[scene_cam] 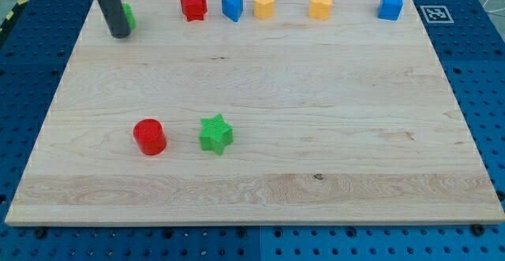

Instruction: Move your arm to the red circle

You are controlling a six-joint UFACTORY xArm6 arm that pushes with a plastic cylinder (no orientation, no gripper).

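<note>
Up top, my tip (120, 34) touches a green block (128, 15).

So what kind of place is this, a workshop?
Probably a robotics lab bench: a wooden board on a blue perforated table, a printed marker tag, and small blocks like the red circle.

My dark rod's upper length is cut off at the view's top, and it hides most of a green block (128, 15), shape indiscernible.
</note>
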